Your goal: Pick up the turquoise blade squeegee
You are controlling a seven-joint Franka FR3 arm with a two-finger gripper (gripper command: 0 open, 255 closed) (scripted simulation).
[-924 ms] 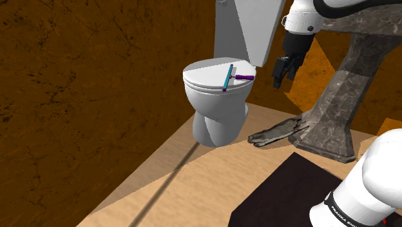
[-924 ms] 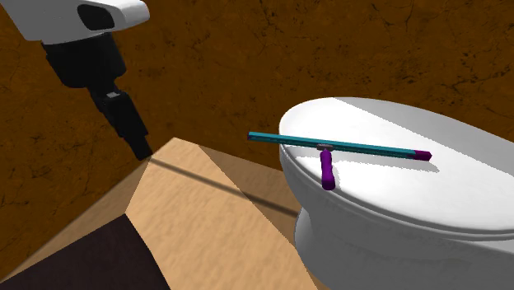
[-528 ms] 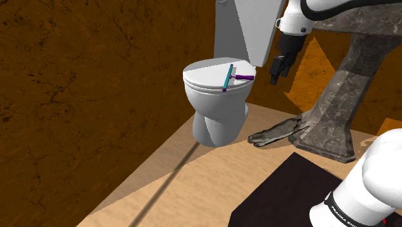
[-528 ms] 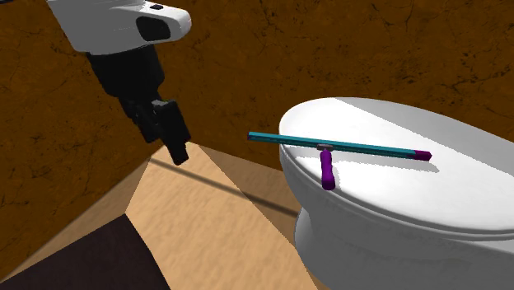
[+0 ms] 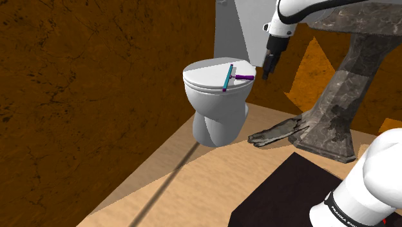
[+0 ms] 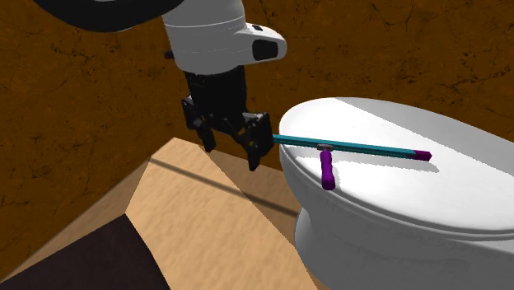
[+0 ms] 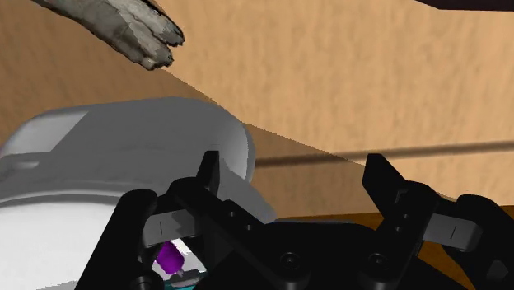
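Squeegee (image 6: pixel 354 148) flat on closed toilet lid (image 6: pixel 428 206), one blade end overhanging rim. Likely light, stiff, thin; purple handle (image 6: pixel 327 170) probably the surest hold. Claw (image 6: pixel 233 150) spread wide, empty, just beside overhanging blade end.

Mottled dark-brown wall (image 5: pixel 96 77) on the shoulder view's left and at the back, cracked with darker veins. Pale tan floor (image 5: pixel 216 177) below, crossed by one thin dark line (image 5: pixel 172 177). White toilet (image 5: pixel 216 119) against the back wall, lid shut, grey cistern (image 5: pixel 248 29) rising behind it. Veined grey stone pedestal (image 5: pixel 335 109) at the right, its ragged foot (image 5: pixel 277 132) spread over the floor, orange wedges (image 5: pixel 309 71) on the wall beside it.
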